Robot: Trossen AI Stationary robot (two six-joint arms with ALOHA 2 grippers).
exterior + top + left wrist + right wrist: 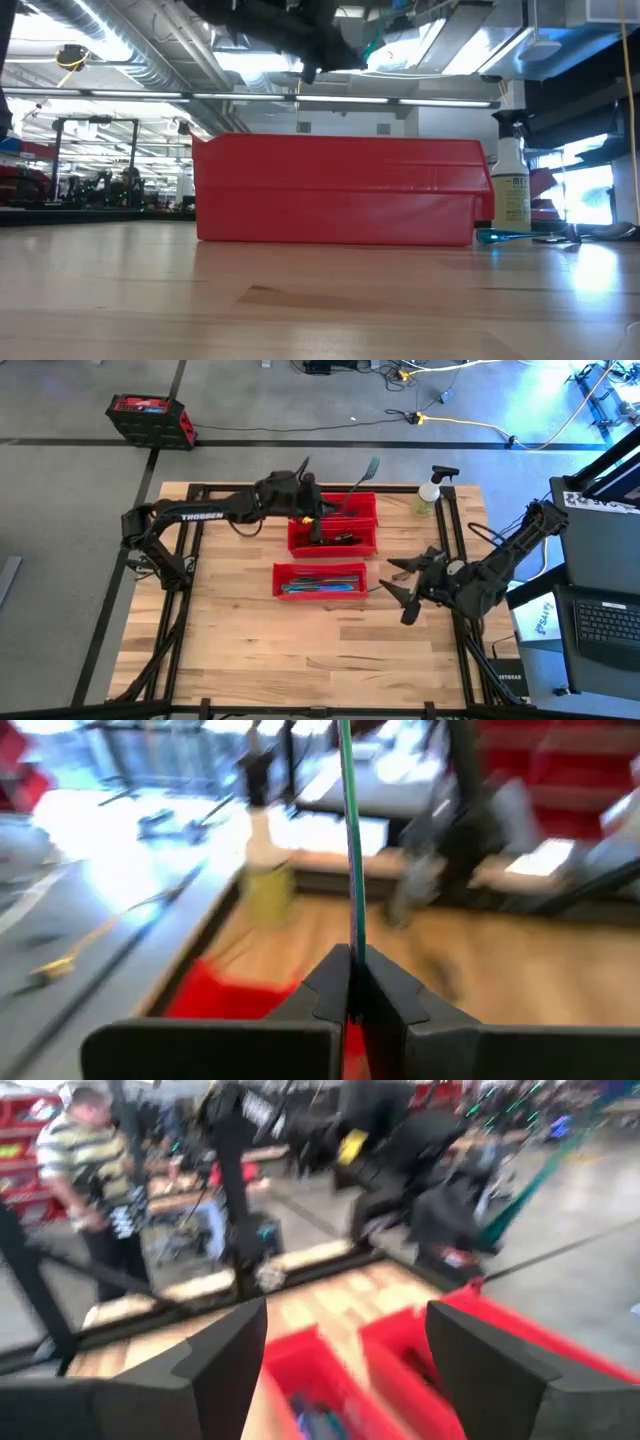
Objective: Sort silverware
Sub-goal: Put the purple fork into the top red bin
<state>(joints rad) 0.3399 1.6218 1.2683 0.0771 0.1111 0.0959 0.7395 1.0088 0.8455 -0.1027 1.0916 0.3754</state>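
L gripper (318,510) is clamped tight on a slim teal-green metal utensil (362,478), held up in the air over the far long red plastic bins (365,507). R gripper (400,588), fingers spread wide w/ nothing in them, hangs beside the near red bin (320,568), which holds more iridescent blue silverware (322,584). One blue piece (503,237) lies on the wooden table (300,650) nr the near red bin.

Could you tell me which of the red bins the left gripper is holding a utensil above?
The far bin, beside the spray bottle; the left gripper hangs over it, shut on a teal utensil. The near bin sits apart.
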